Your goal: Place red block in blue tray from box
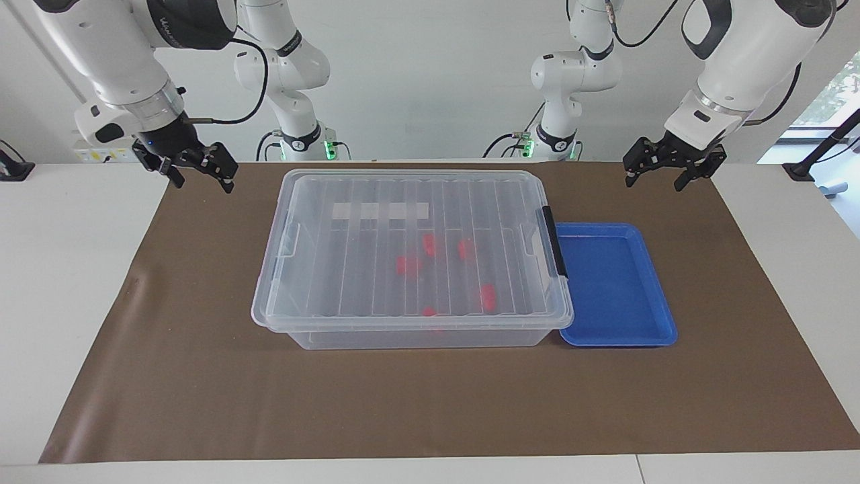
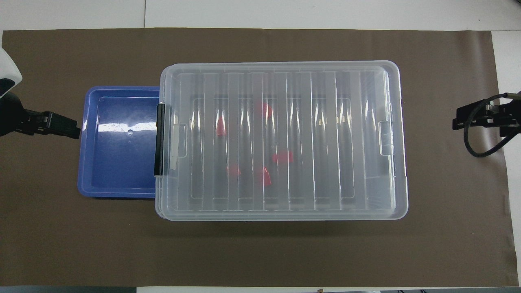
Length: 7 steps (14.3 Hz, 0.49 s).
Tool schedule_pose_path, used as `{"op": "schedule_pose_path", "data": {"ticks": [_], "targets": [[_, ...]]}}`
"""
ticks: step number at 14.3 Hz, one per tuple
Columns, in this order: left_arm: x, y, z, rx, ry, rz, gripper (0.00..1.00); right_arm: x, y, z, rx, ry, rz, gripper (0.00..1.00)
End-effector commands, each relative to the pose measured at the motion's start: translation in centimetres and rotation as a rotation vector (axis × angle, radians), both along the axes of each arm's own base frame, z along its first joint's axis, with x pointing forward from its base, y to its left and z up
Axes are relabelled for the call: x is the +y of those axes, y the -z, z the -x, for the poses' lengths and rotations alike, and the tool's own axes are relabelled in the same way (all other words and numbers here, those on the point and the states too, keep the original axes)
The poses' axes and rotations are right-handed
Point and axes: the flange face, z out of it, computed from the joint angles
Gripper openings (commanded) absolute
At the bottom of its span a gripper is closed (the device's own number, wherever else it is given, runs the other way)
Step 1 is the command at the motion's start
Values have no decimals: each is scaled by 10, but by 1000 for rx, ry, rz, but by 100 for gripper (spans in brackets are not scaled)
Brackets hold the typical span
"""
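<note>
The red blocks (image 1: 409, 265) show only as blurred smears through the ribbed lid (image 1: 376, 202) (their knobs unreadable); the box (image 1: 416, 336) overlaps one blue tray (image 1: 618, 282) rim.

My left end effector (image 1: 674, 169) hangs over bare mat, with open air below it down to the blue tray (image 1: 655, 294), whose floor lies bare. My right end effector (image 1: 195, 168) also has bare worktop (image 1: 80, 269) beneath it. Between them the box (image 1: 410, 336) blocks the way: its ribbed lid (image 1: 376, 269) sits on, covering the red blocks (image 1: 488, 296), the black clip (image 1: 555, 242) just beside the tray.
</note>
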Motion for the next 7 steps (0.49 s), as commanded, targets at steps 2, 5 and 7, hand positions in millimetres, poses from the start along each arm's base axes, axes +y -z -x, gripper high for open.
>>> {"op": "schedule_pose_path", "data": {"ticks": [2,5,7], "targets": [[4,-2,6,-7,6,-18,100,-3,-4,3,-5,-20,-7,100],[4,-2,7,-6,7,-18,100,-3,-2,2,-13,-17,-6,100],[4,-2,6,-7,6,-18,100,-2,6,5,-27,-12,-10,100]]}}
